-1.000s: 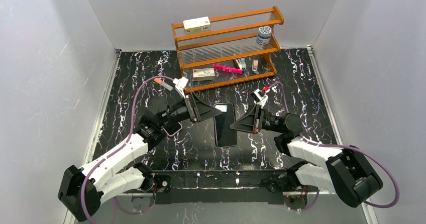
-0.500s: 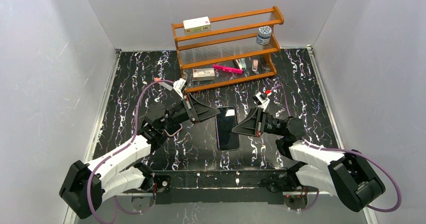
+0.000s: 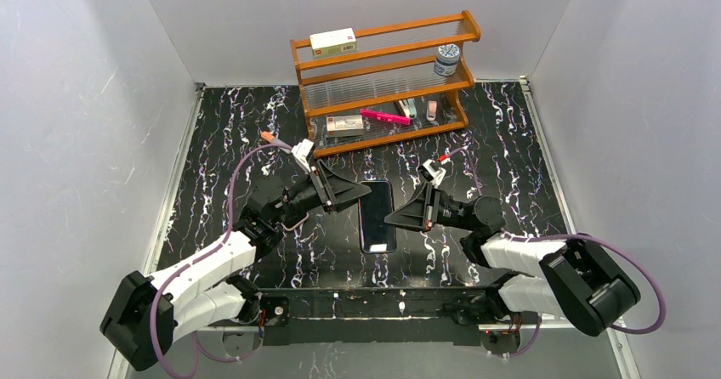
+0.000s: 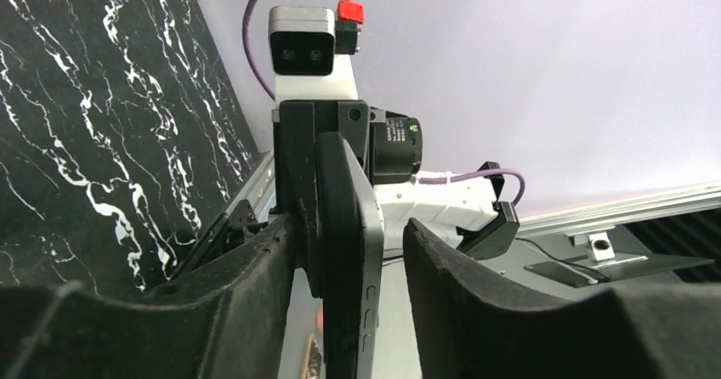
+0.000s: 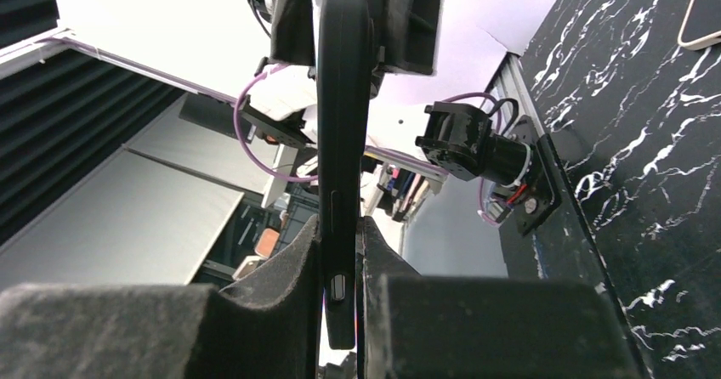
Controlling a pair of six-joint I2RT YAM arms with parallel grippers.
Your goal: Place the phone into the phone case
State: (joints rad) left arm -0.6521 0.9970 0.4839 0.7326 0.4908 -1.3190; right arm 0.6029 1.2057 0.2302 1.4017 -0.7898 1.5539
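The phone, glossy screen up, is held well above the table between my two grippers. In the left wrist view its grey rim is edge-on, with the matte black phone case against its back. My left gripper is open; its jaws stand on either side of that edge with small gaps. My right gripper is shut on the opposite long edge. The right wrist view shows its jaws clamped on the black phone case, with a small silver button showing through a side cut-out.
A pink-rimmed slab lies on the table under my left arm; it also shows in the right wrist view. A wooden rack with boxes, a jar and small items stands at the back. Grey walls enclose the black marbled table.
The phone and case have shifted slightly to the left and nearer. My right gripper has followed them leftward. The left gripper has stayed at their upper left edge.
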